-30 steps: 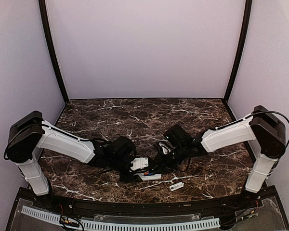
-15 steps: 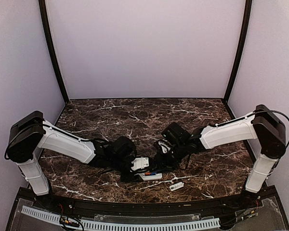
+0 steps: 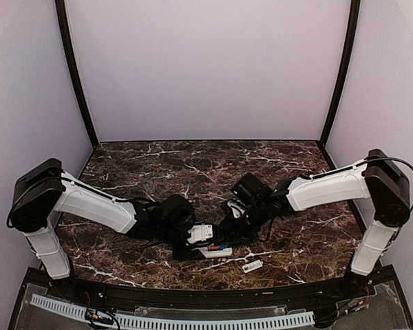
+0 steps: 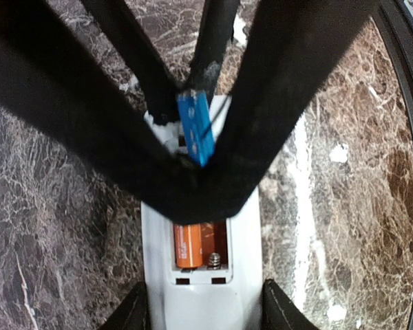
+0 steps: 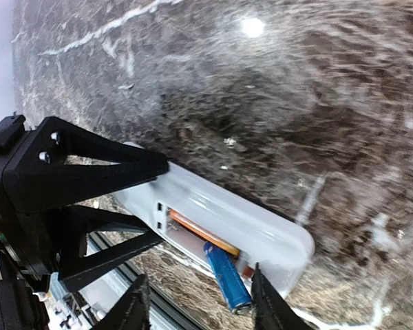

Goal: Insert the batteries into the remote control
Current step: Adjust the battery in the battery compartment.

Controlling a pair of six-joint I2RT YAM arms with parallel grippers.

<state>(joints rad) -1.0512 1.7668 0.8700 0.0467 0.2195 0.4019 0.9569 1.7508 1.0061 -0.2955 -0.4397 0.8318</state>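
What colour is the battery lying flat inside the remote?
The battery in the remote is orange; the left wrist view shows it best.

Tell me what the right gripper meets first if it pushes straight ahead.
Probably the small blue cylindrical battery, lying tilted at the flat white remote control's open compartment, just ahead between the right gripper's fingers; exact depth is unclear.

The left arm (image 3: 96,203) and right arm (image 3: 323,189) are stretched low and inward, wrists nearly meeting. The left gripper (image 4: 205,313) is clamped on the remote control (image 4: 244,240); the right gripper (image 5: 198,302) is held parted, angled downward.
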